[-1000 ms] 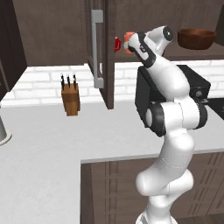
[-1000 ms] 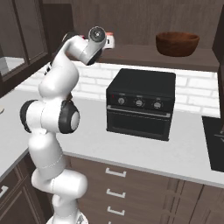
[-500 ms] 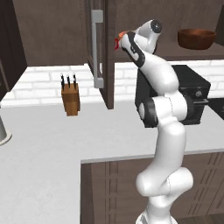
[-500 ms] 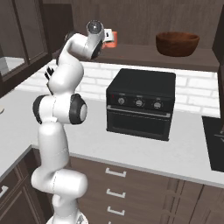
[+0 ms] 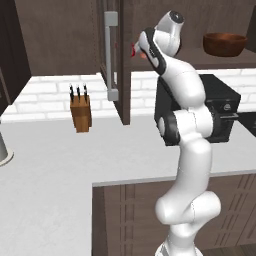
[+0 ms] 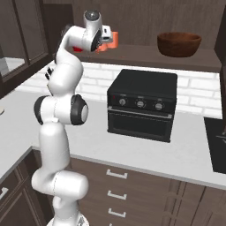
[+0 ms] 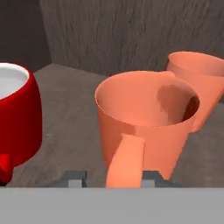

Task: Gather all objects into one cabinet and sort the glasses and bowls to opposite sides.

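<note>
Gripper (image 7: 113,178) jaws straddle orange mug (image 7: 146,124) handle, seemingly slack; red cup (image 7: 15,116) beside on shelf (image 7: 65,109).

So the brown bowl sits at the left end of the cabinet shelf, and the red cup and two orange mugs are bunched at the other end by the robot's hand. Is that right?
Not quite. In the right base view the bowl sits at the right end of the cabinet shelf. The rest holds: the hand view shows the red cup and the two orange mugs bunched together, at the other end by the gripper.
</note>
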Controlling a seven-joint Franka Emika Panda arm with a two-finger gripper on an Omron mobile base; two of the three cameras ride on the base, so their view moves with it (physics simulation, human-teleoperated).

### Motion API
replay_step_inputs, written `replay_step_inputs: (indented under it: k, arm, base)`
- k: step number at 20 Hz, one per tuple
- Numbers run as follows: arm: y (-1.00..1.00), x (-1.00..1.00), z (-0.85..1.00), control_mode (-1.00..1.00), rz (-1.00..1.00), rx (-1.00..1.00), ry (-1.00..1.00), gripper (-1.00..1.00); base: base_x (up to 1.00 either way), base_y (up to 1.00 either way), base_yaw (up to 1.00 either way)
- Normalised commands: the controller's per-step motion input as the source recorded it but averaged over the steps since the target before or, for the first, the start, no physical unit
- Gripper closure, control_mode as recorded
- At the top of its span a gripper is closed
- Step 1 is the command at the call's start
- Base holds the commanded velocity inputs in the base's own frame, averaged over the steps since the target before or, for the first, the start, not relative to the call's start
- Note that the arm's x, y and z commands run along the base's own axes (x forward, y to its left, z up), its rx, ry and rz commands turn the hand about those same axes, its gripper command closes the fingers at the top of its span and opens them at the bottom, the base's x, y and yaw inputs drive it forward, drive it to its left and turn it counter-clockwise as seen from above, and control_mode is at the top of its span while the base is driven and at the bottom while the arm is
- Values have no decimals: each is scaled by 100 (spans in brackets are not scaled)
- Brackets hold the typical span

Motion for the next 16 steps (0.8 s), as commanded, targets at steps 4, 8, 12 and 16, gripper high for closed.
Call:
replay_step_inputs:
  k: [4, 8, 12, 16]
  arm:
    - [0, -37, -17, -100, 0, 1, 3, -100]
    - [-1, -24, 0, -100, 0, 1, 0, -100]
    - [-6, -68, 0, -100, 0, 0, -6, -100]
    - [-35, -100, -24, -100, -3, 0, -14, -100]
  base:
    - [0, 0, 0]
    - [0, 0, 0]
    - [0, 0, 0]
    - [0, 0, 0]
